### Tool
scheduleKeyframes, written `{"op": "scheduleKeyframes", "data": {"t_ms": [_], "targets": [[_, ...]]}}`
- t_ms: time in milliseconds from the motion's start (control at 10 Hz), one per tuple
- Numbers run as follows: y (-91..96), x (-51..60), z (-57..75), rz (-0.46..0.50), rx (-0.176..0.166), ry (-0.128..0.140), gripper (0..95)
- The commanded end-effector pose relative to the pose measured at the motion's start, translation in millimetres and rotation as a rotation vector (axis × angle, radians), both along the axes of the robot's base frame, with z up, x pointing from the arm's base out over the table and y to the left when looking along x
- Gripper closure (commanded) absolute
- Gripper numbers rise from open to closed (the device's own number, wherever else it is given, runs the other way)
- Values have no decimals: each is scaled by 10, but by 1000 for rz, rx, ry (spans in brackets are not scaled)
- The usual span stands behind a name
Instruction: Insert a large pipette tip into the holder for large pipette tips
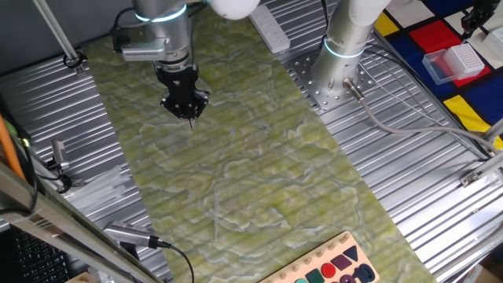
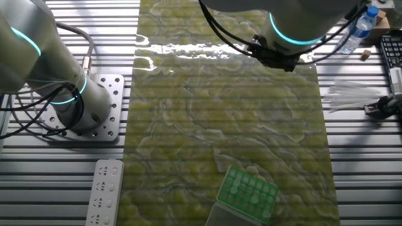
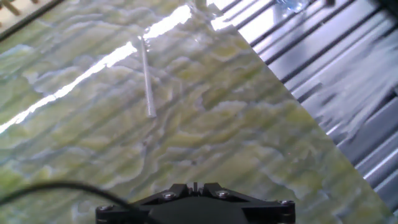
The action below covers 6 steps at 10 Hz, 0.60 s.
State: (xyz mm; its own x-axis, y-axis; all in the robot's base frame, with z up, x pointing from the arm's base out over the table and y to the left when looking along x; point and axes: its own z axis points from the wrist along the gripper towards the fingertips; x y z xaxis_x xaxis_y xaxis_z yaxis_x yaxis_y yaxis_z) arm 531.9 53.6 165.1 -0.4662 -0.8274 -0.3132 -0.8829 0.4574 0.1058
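Lying flat on mat, large pipette tip (image 3: 145, 78) runs lengthwise away; gripper (image 1: 188, 109) clenched, empty.

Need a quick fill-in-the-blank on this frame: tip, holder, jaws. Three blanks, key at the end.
1. The large pipette tip lies flat on the ____ mat, not on the metal table.
2. The holder has a ____ top with rows of holes.
3. The gripper hangs above the mat holding ____; its jaws are shut.

Missing words: green; green; nothing
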Motion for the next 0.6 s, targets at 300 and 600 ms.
{"op": "scheduleKeyframes", "data": {"t_ms": [300, 600], "targets": [[3, -5, 1, -4, 15, -3, 950], [54, 0, -26, -17, 28, -10, 950]]}}
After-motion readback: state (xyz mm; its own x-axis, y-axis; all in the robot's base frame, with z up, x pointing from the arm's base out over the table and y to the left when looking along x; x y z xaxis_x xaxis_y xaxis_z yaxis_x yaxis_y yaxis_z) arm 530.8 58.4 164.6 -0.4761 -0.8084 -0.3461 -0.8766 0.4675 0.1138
